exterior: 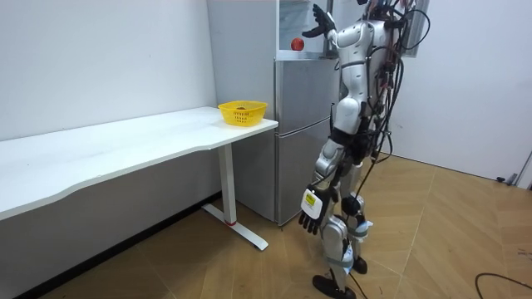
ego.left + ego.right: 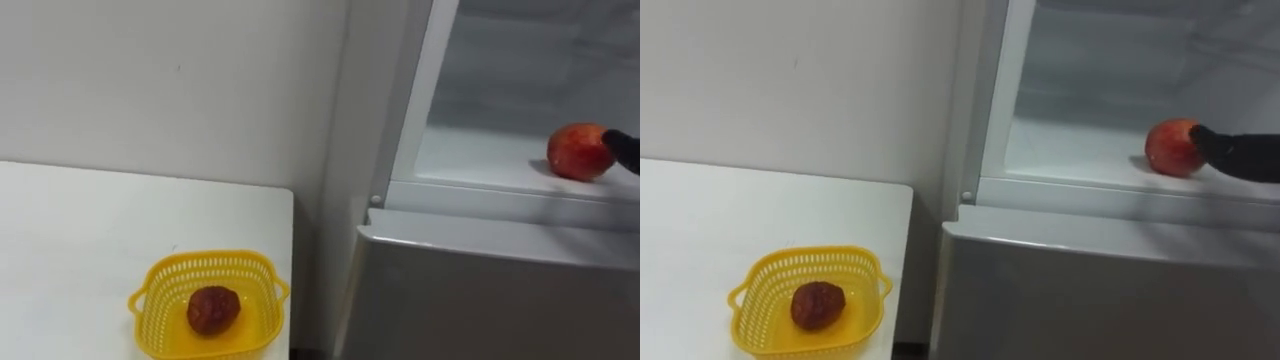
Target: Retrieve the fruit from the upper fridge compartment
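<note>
A red apple (image 2: 578,152) sits on the white shelf (image 2: 470,160) of the open upper fridge compartment, near its front edge. My right hand (image 2: 1240,155) reaches in from the right, and a dark fingertip touches the apple's right side. In the room view that raised hand (image 1: 318,25) has its fingers spread beside the apple (image 1: 296,43). My left hand (image 1: 311,220) hangs relaxed by my thigh. I stand facing the fridge.
A yellow basket (image 2: 150,285) with a dark reddish-brown fruit (image 2: 212,309) in it stands at the corner of the white table (image 2: 80,230), left of the fridge. The grey lower fridge door (image 2: 480,290) is closed below the shelf.
</note>
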Tool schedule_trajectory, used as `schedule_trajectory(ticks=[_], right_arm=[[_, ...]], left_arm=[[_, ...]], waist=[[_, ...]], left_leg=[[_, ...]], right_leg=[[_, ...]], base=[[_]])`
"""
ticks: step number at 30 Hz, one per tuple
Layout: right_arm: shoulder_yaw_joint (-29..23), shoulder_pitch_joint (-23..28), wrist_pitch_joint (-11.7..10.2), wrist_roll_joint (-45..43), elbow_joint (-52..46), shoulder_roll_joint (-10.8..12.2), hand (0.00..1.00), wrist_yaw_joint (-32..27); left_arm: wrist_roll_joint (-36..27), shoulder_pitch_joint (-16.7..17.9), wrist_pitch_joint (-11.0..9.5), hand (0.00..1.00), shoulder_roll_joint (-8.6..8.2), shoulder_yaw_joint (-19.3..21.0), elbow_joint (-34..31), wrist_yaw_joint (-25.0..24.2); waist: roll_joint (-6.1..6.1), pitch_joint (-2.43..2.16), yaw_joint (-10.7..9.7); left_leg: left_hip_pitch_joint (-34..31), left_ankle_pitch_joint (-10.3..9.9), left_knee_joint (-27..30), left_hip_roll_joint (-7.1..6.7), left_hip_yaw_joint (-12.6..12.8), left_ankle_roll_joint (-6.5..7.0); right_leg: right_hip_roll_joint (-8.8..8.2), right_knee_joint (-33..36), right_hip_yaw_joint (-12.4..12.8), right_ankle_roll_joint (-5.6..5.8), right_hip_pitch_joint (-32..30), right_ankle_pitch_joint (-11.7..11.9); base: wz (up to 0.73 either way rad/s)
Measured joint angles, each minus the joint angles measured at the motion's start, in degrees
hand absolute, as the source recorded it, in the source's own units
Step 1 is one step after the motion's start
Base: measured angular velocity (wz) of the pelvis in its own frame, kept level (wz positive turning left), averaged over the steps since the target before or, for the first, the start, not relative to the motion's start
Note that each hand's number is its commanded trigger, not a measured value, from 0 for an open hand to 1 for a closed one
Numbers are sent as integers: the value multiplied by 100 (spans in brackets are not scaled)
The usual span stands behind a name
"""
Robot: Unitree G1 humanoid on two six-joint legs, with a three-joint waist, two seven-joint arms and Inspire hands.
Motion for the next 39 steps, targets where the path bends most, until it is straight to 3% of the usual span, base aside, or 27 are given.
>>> schedule_trajectory(ticks=[9, 15, 22, 32, 39], right_arm=[[198, -208, 44, 101, 10, 0, 0, -3], [194, -211, 224, 219, 135, -3, 0, -7], [201, -215, 248, 419, 584, -4, 0, 39], [254, -260, 344, 517, 1850, -410, 0, 425], [375, -460, 369, 689, 2006, -464, 0, 402]], left_arm=[[1, 105, 10, 0, 7, 2, -178, 111], [10, 120, 132, 0, 6, 5, -217, 75], [4, 164, 260, 0, 8, 59, -216, 85], [-49, 205, 256, 0, 2, 105, -150, 105], [-105, 206, 314, 0, 1, 101, -147, 103]], waist=[[66, -8, 96], [86, -21, 142], [80, -29, 156], [51, -11, 148], [3, 8, 134]], left_leg=[[-91, 2, 66, -8, -115, -3], [-195, 2, 133, -54, -203, -2], [-206, 3, 148, -80, -281, 0], [-194, 4, 131, -92, -341, 0], [-196, 4, 133, -93, -351, 0]], right_leg=[[-16, 0, -129, -1, -4, 1], [-62, -17, -253, -1, -14, 0], [-76, -41, -321, 3, 62, -2], [-96, -62, -364, 20, 57, -17], [-92, -63, -369, 21, 88, -17]], base=[[7], [9], [6], [3], [0]])
